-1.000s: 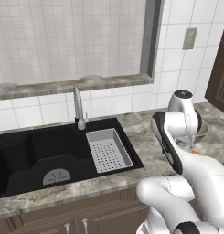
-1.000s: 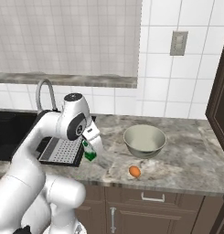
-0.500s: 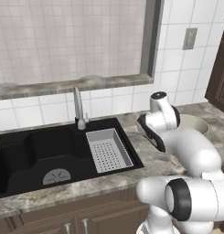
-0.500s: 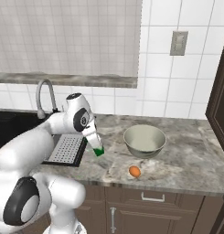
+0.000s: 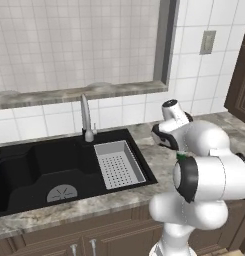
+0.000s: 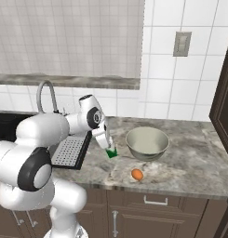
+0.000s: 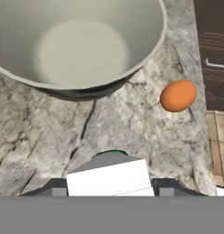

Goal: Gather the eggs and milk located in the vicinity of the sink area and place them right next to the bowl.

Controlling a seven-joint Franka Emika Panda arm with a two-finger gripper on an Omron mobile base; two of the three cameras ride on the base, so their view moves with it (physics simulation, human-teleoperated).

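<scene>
1. bowl [image 7: 81,50] ahead of the jaws, wide, rigid, likely stable.
2. milk [image 6: 111,152] grasped in the gripper [image 6: 109,149], jaws clenched on its white top; probably light, stiff, prone to tipping.
3. egg [image 7: 178,96] beside the jaws, fragile, rolls; needs gentle grip across the middle.

bare counter [image 6: 190,162], bowl [image 6: 147,143], egg [image 6: 137,175] apparently near
</scene>
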